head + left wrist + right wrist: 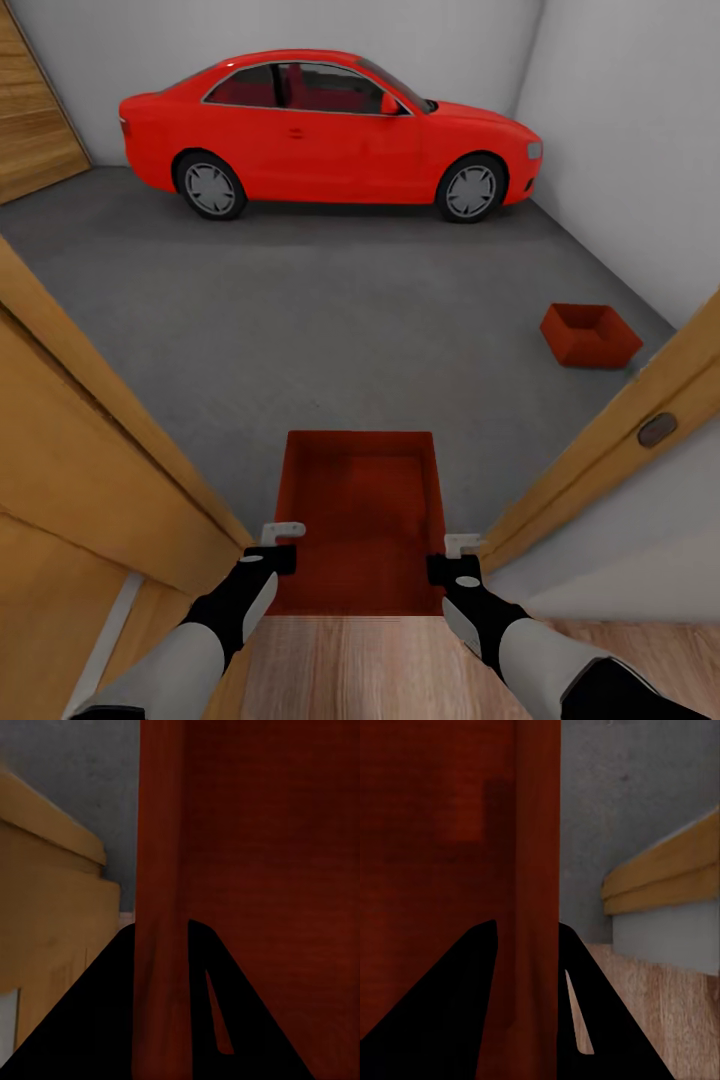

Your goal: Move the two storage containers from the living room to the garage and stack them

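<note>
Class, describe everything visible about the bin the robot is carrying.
The carried bin is red-orange, rectangular, plastic-looking, with low straight walls, a flat bottom and an open, empty inside. It is held level in the doorway, above wood planks and grey floor. The left end effector and right end effector each clamp one side wall.

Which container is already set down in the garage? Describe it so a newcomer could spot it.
Start at the red car by the back wall, then drop to the grey floor near the right wall. The storage container there sits alone and untouched, unlike its twin, the held container, between both grippers in the doorway.
</note>
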`<state>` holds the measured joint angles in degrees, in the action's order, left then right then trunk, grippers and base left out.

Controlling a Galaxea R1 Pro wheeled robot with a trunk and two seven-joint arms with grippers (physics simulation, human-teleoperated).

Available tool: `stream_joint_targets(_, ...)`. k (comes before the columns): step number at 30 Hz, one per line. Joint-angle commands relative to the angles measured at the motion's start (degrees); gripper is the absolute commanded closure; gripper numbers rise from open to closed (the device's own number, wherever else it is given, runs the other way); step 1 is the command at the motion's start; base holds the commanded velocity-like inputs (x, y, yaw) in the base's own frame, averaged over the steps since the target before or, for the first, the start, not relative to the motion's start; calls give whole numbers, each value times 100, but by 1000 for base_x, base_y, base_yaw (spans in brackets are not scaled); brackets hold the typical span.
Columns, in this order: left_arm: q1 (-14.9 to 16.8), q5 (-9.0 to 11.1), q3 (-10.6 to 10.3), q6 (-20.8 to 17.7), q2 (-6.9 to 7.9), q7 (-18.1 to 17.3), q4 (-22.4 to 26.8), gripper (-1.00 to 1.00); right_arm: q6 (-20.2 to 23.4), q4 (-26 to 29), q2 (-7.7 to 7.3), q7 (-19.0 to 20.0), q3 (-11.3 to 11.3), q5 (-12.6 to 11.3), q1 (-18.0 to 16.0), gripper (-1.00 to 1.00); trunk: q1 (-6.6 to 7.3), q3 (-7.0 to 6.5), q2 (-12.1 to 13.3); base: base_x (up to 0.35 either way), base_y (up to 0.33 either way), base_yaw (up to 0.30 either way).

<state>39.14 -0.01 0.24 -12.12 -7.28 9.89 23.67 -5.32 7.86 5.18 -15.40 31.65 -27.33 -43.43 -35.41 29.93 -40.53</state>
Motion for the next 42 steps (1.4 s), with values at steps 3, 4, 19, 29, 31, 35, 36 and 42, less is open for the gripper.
stream_joint_targets(3, 6, 45, 99, -36, 25, 22, 278, 100, -4, -276, -17, 2, 149, -65, 1, 100, -4, 6, -5, 321, 0, 0)
stream_joint_targets(4, 6, 45, 99, -36, 25, 22, 278, 100, -4, -276, -17, 2, 149, -66, 1, 100, -4, 6, -5, 321, 0, 0)
stream_joint_targets(19, 6, 45, 99, -36, 25, 22, 278, 100, -4, -276, -17, 2, 149, -64, 1, 100, -4, 6, -5, 321, 0, 0)
stream_joint_targets(29, 6, 48, 99, -43, 25, 29, 278, 100, -4, -276, -17, 2, 149, -63, 1, 100, -4, 6, -5, 321, 0, 0)
stream_joint_targets(31, 6, 48, 99, -44, 25, 30, 278, 100, -4, -276, -17, 2, 149, -62, 1, 100, -4, 6, -5, 321, 0, 0)
stream_joint_targets(35, 6, 53, 99, -52, 25, 30, 278, 100, -4, -276, -17, 2, 149, -63, 1, 100, -4, 6, -5, 321, 0, 0)
stream_joint_targets(36, 6, 53, 99, -53, 25, 30, 278, 100, -4, -276, -17, 2, 149, -64, 1, 100, -4, 6, -5, 321, 0, 0)
stream_joint_targets(42, 6, 54, 99, -54, 25, 30, 278, 100, -4, -276, -17, 2, 152, -63, 1, 100, -4, 6, -5, 321, 0, 0)
